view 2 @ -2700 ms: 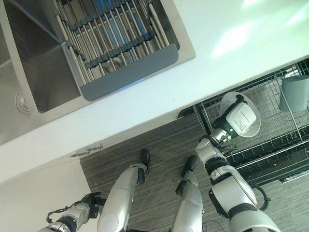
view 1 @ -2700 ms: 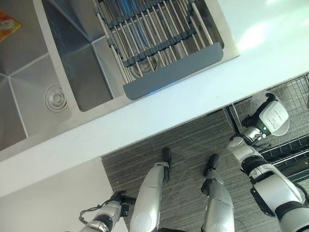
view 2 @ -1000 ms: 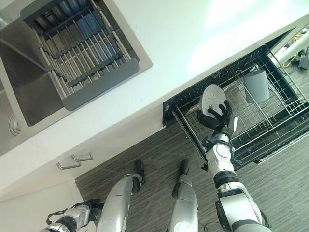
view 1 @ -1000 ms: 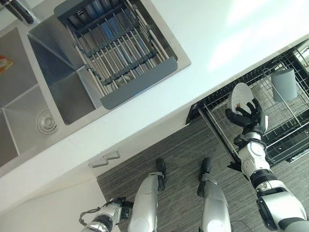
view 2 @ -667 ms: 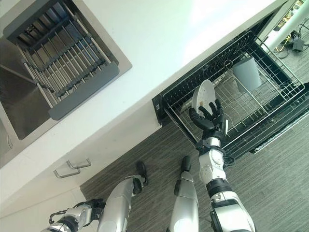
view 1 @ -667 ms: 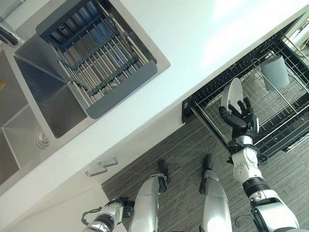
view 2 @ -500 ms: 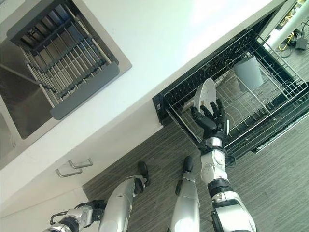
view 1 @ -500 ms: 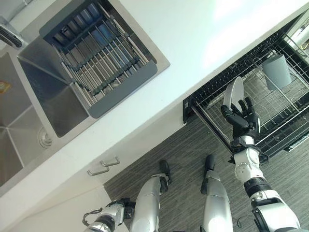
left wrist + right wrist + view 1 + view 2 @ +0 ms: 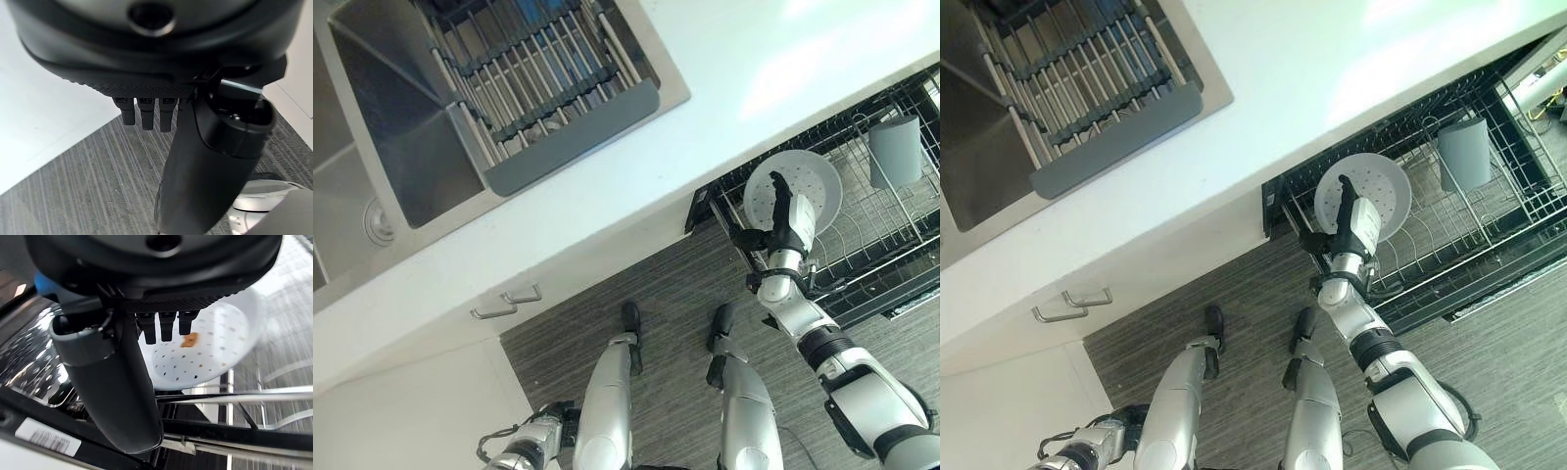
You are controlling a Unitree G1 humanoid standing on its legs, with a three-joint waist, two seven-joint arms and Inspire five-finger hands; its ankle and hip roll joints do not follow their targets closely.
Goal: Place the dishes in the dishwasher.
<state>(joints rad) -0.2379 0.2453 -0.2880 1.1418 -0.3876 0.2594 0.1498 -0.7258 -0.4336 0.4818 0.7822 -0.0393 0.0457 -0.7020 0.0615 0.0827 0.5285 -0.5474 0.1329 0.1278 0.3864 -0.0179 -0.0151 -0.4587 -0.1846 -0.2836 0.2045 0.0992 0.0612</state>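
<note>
Right wrist view: the right hand (image 9: 117, 396), fingers straight and released, hovers beside the round white speckled plate (image 9: 205, 350) in the black wire dishwasher rack (image 9: 891, 235).

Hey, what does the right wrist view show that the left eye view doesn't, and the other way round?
The right wrist view alone shows, from close up, an orange speck among small dots on the white plate, plus a white label on the dark rack frame. The left eye view alone shows the sink with its grey drying rack, the white countertop, a grey cup in the dishwasher rack, and the left hand low by the floor. Both share the right hand at the plate over the rack.
</note>
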